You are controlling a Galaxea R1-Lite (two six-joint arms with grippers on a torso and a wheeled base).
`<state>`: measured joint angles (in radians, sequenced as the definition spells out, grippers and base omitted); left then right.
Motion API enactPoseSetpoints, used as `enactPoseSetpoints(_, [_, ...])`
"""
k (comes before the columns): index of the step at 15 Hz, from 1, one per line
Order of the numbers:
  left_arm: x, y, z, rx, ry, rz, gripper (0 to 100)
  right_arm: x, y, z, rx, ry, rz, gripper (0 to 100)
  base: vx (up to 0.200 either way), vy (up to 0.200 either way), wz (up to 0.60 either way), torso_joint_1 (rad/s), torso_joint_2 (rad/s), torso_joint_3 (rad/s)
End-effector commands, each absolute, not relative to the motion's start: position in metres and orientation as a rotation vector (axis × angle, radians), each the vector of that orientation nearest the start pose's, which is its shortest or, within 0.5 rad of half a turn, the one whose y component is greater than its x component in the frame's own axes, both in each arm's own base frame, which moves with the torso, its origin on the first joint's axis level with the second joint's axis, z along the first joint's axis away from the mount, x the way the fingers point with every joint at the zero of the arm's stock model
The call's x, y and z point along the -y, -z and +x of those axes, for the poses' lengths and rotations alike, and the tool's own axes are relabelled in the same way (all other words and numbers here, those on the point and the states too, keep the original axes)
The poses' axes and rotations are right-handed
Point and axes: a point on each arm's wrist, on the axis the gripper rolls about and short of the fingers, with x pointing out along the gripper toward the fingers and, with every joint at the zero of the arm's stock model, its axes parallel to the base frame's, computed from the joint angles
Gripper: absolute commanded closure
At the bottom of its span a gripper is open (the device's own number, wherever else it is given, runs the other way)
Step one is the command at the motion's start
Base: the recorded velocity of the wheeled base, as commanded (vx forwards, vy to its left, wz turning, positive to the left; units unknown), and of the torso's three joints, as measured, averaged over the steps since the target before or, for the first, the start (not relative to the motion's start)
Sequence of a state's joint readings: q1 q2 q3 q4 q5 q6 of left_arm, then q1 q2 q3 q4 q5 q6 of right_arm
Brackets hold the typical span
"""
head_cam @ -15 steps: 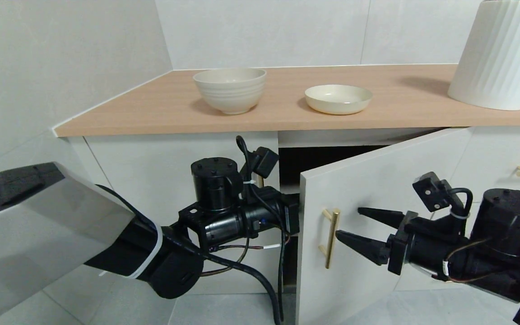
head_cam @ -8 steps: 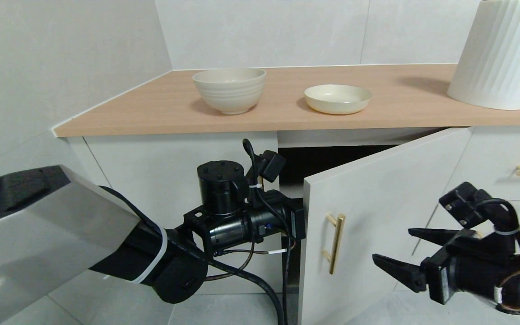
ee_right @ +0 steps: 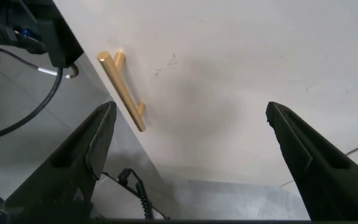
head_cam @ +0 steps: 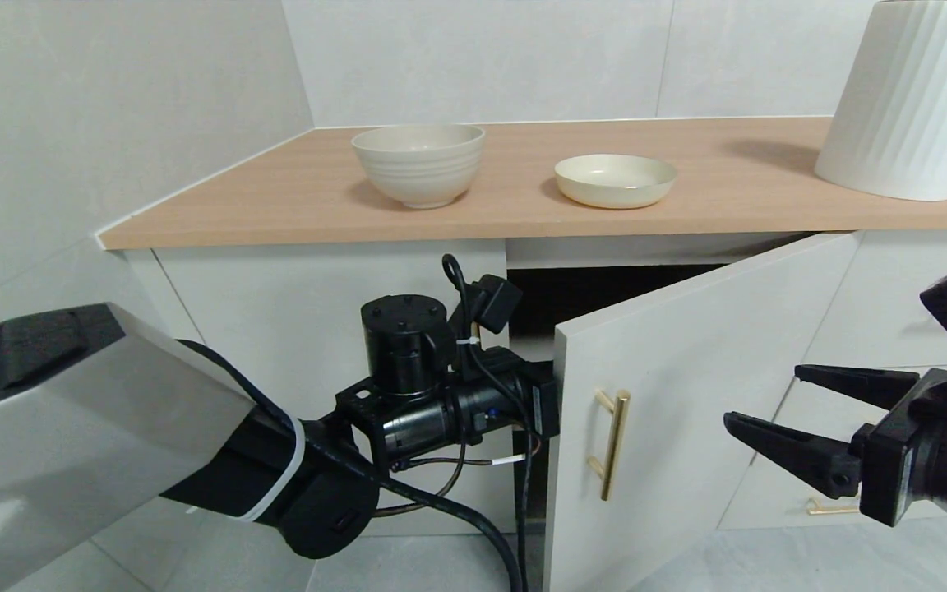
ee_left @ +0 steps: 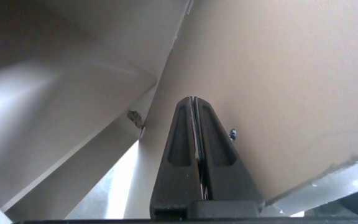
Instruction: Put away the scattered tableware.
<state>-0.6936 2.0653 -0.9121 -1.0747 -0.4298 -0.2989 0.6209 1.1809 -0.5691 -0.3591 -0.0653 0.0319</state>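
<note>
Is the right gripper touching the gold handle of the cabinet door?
Apart. The head view shows bare door panel between the open right gripper and the gold handle.

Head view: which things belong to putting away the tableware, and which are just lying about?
Job: bowl; shallow dish; part-open cupboard door and its gold handle; left tool, shut, at the door's free edge; right tool, open, facing the door.
Lying about: white ribbed container on the counter.

Left gripper (ee_left: 194, 101): in head view, fingers tucked behind cabinet door (head_cam: 687, 370) edge — hidden.
Cabinet interior (head_cam: 605, 289): dark, contents untellable.
Ribbed white container (head_cam: 909, 99): cut off top and right.
</note>
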Motion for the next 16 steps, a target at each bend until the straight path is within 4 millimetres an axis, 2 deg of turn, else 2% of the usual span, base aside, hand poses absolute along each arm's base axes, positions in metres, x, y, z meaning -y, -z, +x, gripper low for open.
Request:
enactPoseSetpoints(1, [0.253,-0.128,0.286,-0.247,1.108,-0.256,100,-0.098,-0.213,0.139,-0.247,-0.550,-0.054,0,0.000,0.000,0.00,0.000,0.00,0.000])
enactPoseSetpoints(5, [0.256,-0.126,0.284,-0.256,1.115,-0.254,100,-0.097,-0.214,0.139,-0.246,-0.550,-0.053,0,-0.200,0.000,0.00,0.006,0.00,0.004])
enactPoseSetpoints(16, [0.265,-0.121,0.284,-0.267,1.129,-0.252,100,-0.095,-0.211,0.136,-0.248,-0.550,-0.056,0,0.000,0.000,0.00,0.000,0.00,0.000])
